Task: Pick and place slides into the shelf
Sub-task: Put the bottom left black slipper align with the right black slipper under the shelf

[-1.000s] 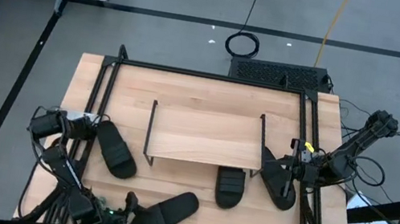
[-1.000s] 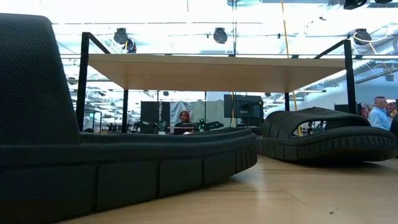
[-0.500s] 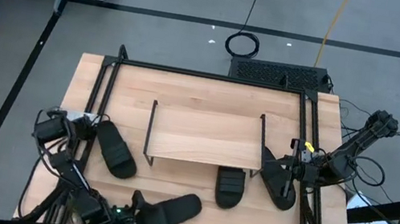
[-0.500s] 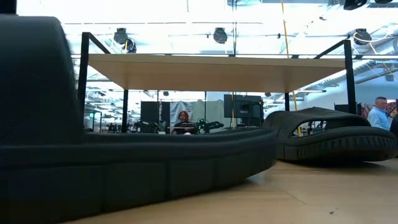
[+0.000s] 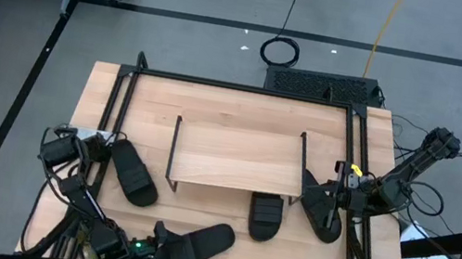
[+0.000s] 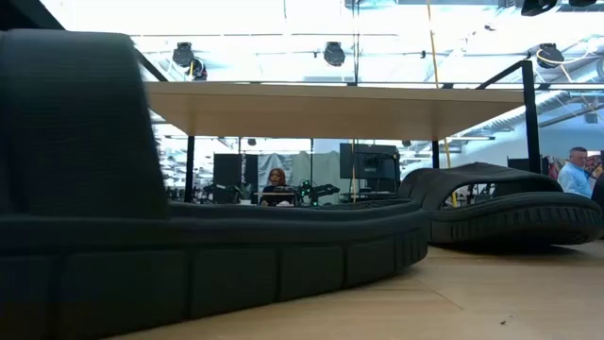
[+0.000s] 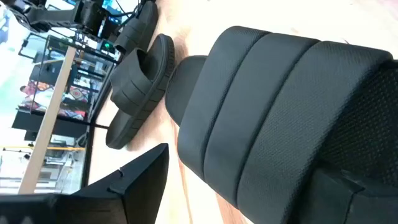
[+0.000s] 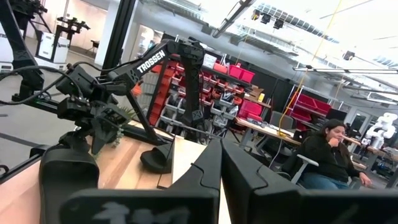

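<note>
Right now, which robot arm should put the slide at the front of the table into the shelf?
Probably the left. Its left gripper is already at the near slide, with the strap filling its wrist view. The right gripper waits high above the slide by the shelf's right end.

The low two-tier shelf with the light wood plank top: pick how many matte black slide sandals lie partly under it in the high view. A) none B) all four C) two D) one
D. Only one matte black slide sandal reaches under the near edge of the light wood shelf; the slide at the left gripper, the one left of the shelf and the one below the right gripper lie clear of it.
</note>
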Motion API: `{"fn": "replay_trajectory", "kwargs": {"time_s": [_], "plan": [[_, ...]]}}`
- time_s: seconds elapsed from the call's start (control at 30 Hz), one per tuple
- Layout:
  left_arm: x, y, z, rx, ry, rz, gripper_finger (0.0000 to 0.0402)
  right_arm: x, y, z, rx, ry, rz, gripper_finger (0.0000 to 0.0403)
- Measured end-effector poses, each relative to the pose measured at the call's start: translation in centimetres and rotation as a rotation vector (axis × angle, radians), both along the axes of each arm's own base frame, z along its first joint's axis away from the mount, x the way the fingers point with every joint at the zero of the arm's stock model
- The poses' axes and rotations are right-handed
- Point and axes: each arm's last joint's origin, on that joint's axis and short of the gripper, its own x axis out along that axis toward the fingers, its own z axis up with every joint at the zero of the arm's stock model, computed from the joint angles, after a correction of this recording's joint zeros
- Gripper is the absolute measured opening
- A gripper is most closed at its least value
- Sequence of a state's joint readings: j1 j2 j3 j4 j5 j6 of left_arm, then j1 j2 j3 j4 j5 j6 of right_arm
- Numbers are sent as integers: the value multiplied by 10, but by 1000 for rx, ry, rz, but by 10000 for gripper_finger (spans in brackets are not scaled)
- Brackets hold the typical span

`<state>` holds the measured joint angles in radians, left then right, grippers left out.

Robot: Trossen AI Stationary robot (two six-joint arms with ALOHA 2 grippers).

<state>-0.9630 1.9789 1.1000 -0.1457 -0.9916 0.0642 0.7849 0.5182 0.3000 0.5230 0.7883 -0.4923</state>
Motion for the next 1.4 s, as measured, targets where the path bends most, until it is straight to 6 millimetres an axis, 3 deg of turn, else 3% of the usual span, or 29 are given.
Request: {"fn": "replay_trajectory", "kwargs": {"time_s": [0.2, 0.3, 0.37, 0.6, 0.93, 1.17, 1.4], "plan": [[11, 8, -1, -66, 23, 31, 296, 0, 0, 0, 1, 0, 0, 0], [18, 13, -2, -132, 59, 42, 274, 0, 0, 0, 1, 0, 0, 0], [21, 15, -2, -142, 57, 55, 234, 0, 0, 0, 1, 0, 0, 0], [23, 16, -2, -166, 68, 59, 22, 0, 0, 0, 1, 0, 0, 0], [14, 12, 5, -152, -16, 99, 5, 0, 0, 0, 0, 1, 0, 0], [7, 2, 38, -125, -116, 195, 2, 0, 0, 0, -4, 2, 3, 0], [14, 3, 66, -253, -103, 323, 1, 0, 0, 0, -17, 2, 1, 0]]}}
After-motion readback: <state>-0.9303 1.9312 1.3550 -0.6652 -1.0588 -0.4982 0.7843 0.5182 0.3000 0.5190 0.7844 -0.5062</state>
